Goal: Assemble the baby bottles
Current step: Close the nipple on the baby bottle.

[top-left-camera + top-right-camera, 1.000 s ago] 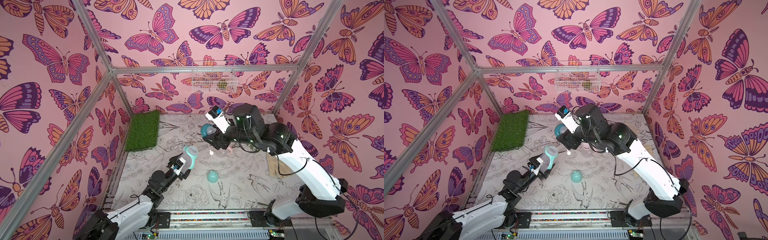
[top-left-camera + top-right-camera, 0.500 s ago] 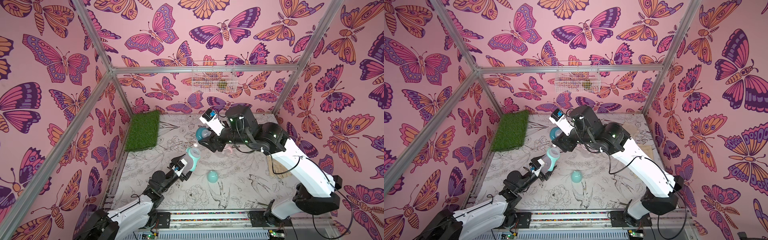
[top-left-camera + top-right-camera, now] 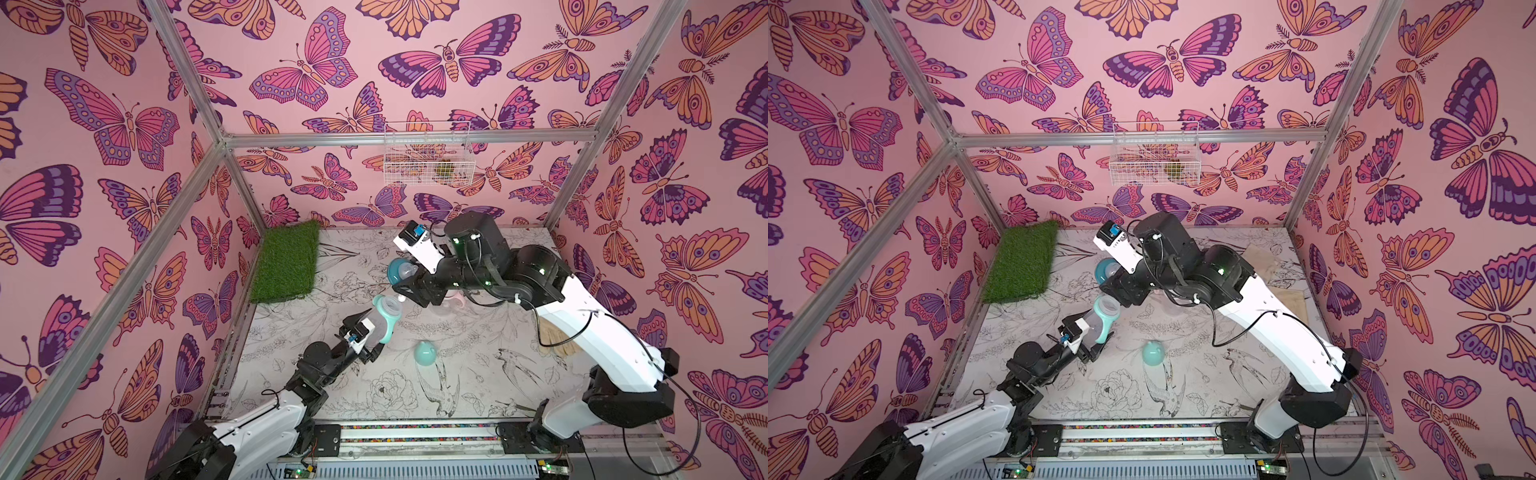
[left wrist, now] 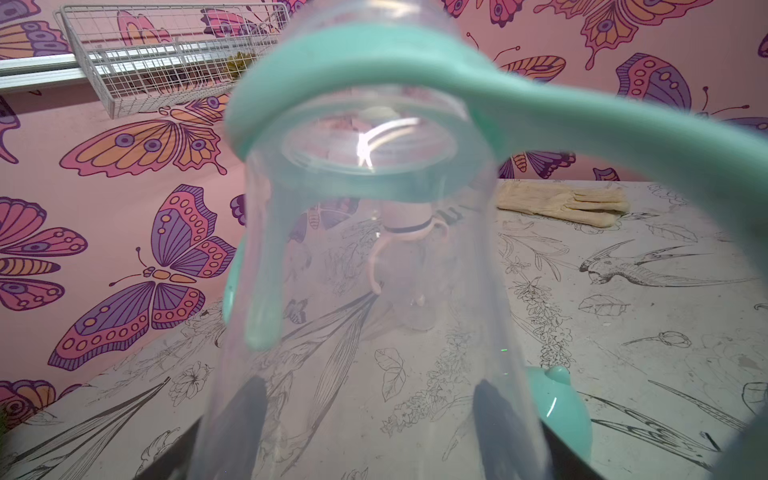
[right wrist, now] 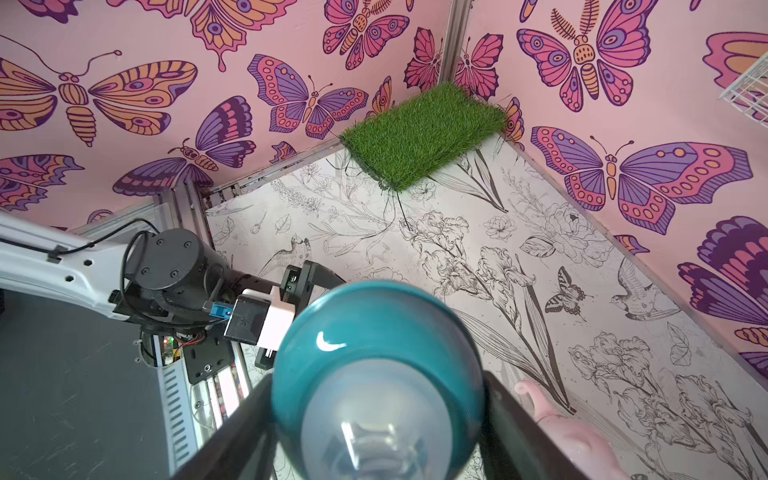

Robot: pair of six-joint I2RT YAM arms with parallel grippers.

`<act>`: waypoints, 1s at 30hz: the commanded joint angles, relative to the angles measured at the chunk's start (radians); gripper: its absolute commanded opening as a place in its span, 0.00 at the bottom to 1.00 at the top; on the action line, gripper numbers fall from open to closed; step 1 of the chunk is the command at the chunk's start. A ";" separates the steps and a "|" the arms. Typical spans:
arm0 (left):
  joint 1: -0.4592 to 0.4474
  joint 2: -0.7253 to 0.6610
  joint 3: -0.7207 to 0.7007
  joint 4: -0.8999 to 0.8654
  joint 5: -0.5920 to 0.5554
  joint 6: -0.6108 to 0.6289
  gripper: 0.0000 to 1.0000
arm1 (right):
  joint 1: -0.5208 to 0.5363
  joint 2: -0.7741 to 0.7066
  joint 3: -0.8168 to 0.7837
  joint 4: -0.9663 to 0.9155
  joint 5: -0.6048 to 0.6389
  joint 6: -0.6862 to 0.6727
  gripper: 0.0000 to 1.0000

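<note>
**Teal bottle and nipple collar held aloft, close but apart**

Nearest the robot's base, the left tool is clamped on the lower end of the clear teal-set bottle and holds it tilted above the tabletop. The bottle's open mouth points away from the base. The twin-handled teal ring sits round the bottle's neck, with one handle sweeping across the left wrist view.

Just beside the bottle, on the right arm's side, the teal eared dome cap rests on the tabletop, touching neither tool.

Beyond the bottle's mouth, the right tool grips the darker teal nipple collar, one finger on either side. The clear nipple shows in its middle. The collar hangs near the bottle's mouth without touching it.

Behind the right tool, the pink bottle stands upright on the tabletop, mostly hidden by the arm in both top views. The left wrist view shows it through the clear bottle wall.

Farther back a beige glove lies flat. A green grass mat fills the far corner on the left arm's side, and a white wire basket hangs on the back wall.
</note>
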 commanded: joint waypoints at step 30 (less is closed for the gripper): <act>-0.010 -0.050 0.045 0.081 0.088 -0.062 0.00 | -0.044 0.008 -0.078 0.003 -0.249 0.026 0.30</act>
